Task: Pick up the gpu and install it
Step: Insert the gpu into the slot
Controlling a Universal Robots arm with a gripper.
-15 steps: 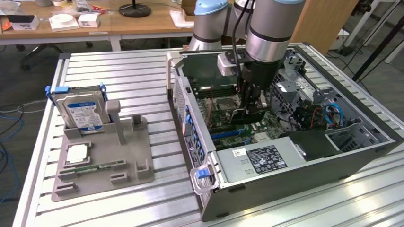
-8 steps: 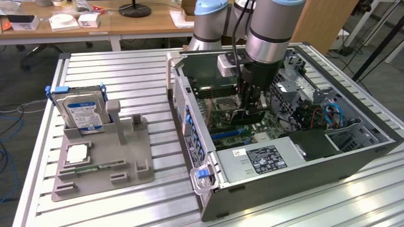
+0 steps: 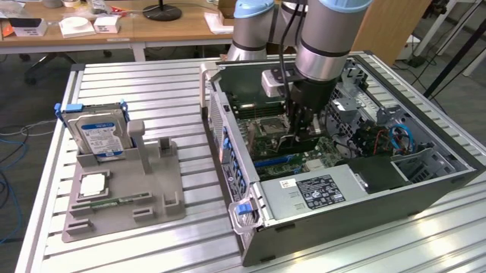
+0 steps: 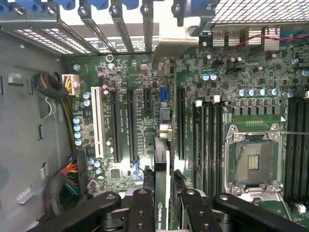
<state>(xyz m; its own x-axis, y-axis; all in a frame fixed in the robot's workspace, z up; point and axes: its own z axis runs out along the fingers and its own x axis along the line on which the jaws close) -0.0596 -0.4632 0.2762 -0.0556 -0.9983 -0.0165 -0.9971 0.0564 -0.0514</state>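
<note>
Arm reaches down into the open computer case [image 3: 456, 165], which lies on its side on the slatted table [image 3: 152, 85]; the jaws [image 3: 301, 135] are clenched on the gpu [image 4: 161, 186], held edge-on and upright between the two finger linkages; wrist view shows the card's thin top edge with a green logo strip running away from the jaws toward the motherboard [image 4: 130, 72].

Position: the gpu hangs just above the board, among the long black expansion slots [image 4: 116, 125], on the side of the empty CPU socket [image 4: 253, 162] toward the rear brackets; whether its connector edge touches a slot yet cannot be told, since the card's own body hides the contact line.

On the exterior view's left, the grey parts holder [image 3: 125, 190] carries a hard drive [image 3: 99, 133] standing upright, and a memory stick [image 3: 122, 200] lying flat; both well apart from the work.

Risks, as judged: card looks near but not plainly centred over a slot, so pressing down off-line could jam the edge connector on the slot wall or bend it; a tilted card could seat at one end only; the card's rear bracket could catch on the case's rear bracket bars [image 4: 116, 29]; a thin grip on the card's edge may slip under insertion force.
</note>
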